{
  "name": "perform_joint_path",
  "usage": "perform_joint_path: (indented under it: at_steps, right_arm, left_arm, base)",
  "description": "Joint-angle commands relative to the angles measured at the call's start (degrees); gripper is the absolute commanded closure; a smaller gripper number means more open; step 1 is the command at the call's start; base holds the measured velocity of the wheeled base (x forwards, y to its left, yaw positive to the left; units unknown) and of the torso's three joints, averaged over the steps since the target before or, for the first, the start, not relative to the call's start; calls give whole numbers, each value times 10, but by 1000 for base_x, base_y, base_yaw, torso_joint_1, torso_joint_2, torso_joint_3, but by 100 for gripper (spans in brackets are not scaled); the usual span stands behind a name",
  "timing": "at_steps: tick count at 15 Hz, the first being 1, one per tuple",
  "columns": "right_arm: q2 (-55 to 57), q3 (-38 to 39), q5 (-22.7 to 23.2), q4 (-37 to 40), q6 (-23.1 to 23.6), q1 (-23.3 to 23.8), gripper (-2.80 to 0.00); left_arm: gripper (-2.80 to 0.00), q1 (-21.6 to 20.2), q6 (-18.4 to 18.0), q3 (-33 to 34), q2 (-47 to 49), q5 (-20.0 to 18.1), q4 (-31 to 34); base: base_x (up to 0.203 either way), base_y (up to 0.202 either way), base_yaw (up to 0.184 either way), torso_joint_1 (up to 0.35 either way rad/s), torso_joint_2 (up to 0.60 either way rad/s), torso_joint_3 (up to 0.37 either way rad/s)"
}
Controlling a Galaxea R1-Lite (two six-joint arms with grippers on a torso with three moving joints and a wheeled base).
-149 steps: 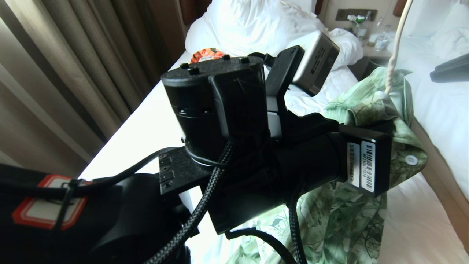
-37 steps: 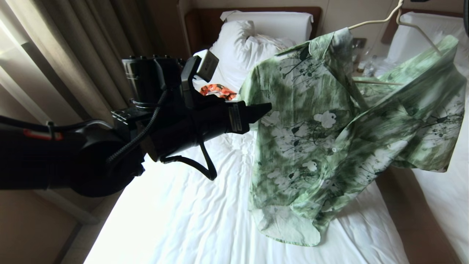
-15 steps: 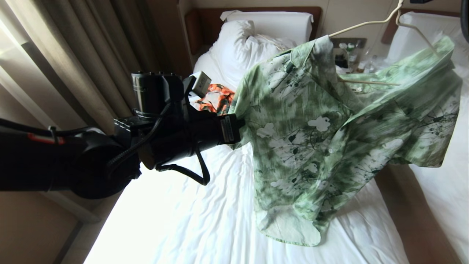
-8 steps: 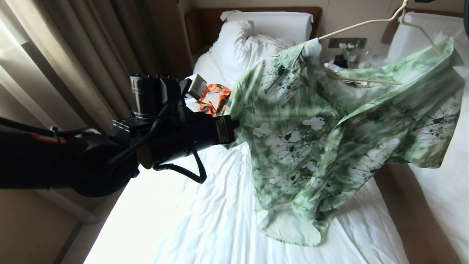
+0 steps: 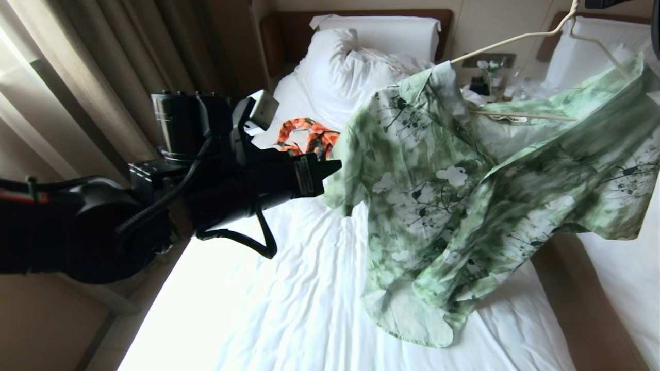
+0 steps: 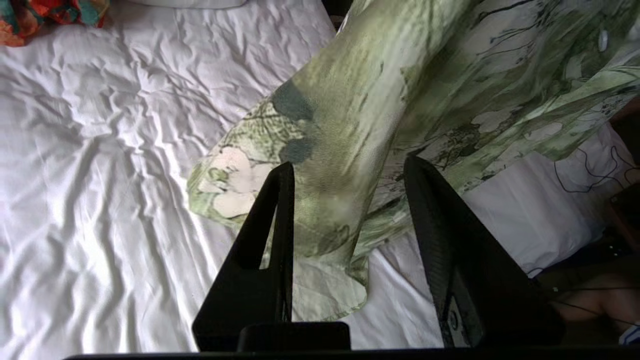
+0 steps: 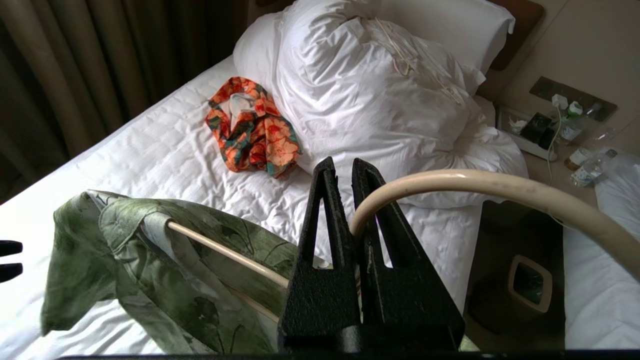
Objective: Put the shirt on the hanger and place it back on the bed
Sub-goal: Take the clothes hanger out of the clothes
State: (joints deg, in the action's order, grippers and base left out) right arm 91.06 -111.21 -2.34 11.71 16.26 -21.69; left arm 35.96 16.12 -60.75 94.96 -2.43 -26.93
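Hanging on 1 hanger (image 5: pixel 515 37), 1 shirt (image 5: pixel 464 201) dangles over 1 bed (image 5: pixel 289 309).

No text, label or number is legible anywhere.

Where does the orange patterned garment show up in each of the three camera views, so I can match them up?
Head view: the orange garment lies on the bed's sheet just past the left gripper, below the pillows.
Left wrist view: only a scrap in the top left corner.
Right wrist view: left of centre, beside the big crumpled pillow.
Shared landmark: the green shirt, in all three views.
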Motion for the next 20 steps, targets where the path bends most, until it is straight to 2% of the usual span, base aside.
perform_joint_path:
  at_steps: [1, 3, 4, 7, 9, 13, 17, 20]
  right_arm:
    - [2, 0, 0, 1, 1, 0, 0]
    - [3, -1, 0, -1, 1, 0, 0]
    - [3, -1, -1, -1, 1, 0, 0]
    - [4, -14, 14, -12, 1, 0, 0]
    - [10, -14, 19, -63, 1, 0, 0]
    - [15, -15, 16, -147, 1, -3, 0]
    - [30, -15, 16, -263, 3, -3, 0]
    - [26, -15, 20, -282, -7, -4, 0]
  left_arm:
    - [-280, -4, 1, 31, -54, 0, -1]
    - [-280, -19, 2, 72, -99, 2, -2]
    - [0, -28, 2, 94, -124, 3, -1]
    - [0, -82, 2, 176, -194, 2, -2]
    - [0, -122, 5, 231, -239, 2, -2]
    - [0, -172, 8, 320, -330, 2, -3]
    - [0, -183, 8, 375, -404, 4, -1]
    - [0, -183, 8, 399, -435, 15, 1]
  base:
    - [0, 0, 0, 0, 0, 0]
    - [0, 0, 0, 0, 0, 0]
    - [0, 0, 0, 0, 0, 0]
    - [0, 0, 0, 0, 0, 0]
    - [0, 0, 0, 0, 0, 0]
    - [0, 0, 0, 0, 0, 0]
    - [0, 0, 0, 0, 0, 0]
    - [0, 0, 0, 0, 0, 0]
